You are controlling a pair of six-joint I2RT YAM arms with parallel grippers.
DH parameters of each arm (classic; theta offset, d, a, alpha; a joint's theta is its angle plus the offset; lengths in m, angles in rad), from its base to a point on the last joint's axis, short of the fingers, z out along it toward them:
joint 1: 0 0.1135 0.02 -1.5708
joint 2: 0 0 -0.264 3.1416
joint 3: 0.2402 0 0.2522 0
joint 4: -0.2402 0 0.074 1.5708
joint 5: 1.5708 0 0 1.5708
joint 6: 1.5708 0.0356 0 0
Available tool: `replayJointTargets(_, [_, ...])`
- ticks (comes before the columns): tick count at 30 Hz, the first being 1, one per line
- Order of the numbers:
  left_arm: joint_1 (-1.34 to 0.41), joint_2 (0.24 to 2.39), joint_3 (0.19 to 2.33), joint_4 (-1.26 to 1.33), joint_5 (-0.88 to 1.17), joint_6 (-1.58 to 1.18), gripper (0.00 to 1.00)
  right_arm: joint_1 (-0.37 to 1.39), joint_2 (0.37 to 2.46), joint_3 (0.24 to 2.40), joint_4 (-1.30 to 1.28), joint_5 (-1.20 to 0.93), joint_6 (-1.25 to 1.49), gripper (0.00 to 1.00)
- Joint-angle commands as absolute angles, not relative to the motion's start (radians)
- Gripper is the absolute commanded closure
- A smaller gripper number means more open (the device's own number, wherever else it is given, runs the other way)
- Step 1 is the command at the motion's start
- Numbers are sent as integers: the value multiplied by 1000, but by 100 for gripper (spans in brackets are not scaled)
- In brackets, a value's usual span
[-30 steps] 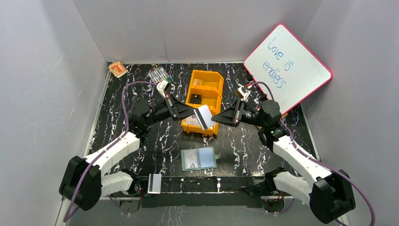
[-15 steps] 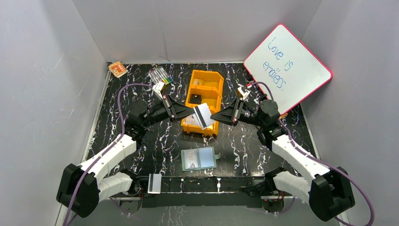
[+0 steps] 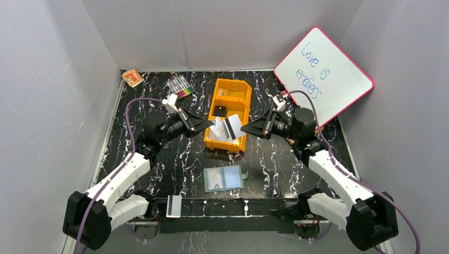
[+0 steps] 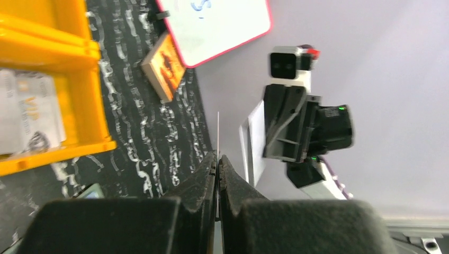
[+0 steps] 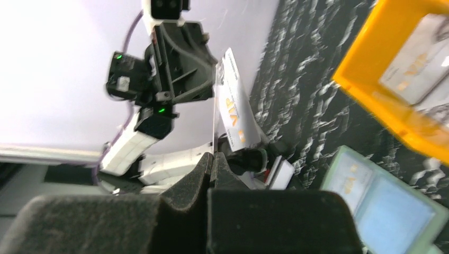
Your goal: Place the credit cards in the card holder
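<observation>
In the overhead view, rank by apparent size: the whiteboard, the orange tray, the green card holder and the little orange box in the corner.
Largest to smallest:
whiteboard
orange tray
card holder, lying open
orange box
The whiteboard is propped up, perhaps nearer the camera, which may inflate it.

Card holder (image 3: 223, 178), sage-green, open flat on table (image 3: 286, 164); 2 pale credit cards (image 3: 233, 127) aloft beyond it, 1 card (image 3: 173, 206) at near edge.

I see a bright orange plastic tray (image 3: 233, 83), a black tabletop (image 3: 275, 164) veined with white marbling, pale whitish-grey rectangular cards (image 3: 233, 127), one dark-striped, and a flat sage-green wallet (image 3: 223, 178) lined pale blue-grey.
</observation>
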State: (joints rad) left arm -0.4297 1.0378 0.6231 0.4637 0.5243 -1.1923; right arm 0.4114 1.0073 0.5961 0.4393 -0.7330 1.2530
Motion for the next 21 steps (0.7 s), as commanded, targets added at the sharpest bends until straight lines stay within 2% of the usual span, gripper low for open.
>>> replayJointTargets(1, [-426, 970, 714, 173, 383, -1048, 100, 405, 1003, 822, 77, -605, 900, 100])
replayJointTargets(4, [-426, 923, 766, -46, 227, -961, 100, 415, 1074, 1017, -255, -425, 651, 100])
replayJointTargets(7, [-426, 867, 794, -179, 126, -908, 100, 457, 1148, 1133, -412, -234, 493, 100])
replayJointTargets(10, [-426, 813, 800, -255, 72, -884, 100, 599, 1250, 1234, -529, 59, 372, 100])
replayJointTargets(15, [-426, 717, 794, -346, 14, -886, 100, 894, 1456, 1387, -662, 448, 318, 100])
replayJointTargets(21, [-426, 608, 796, -470, -86, -896, 100, 1020, 1655, 1461, -744, 638, 379, 100])
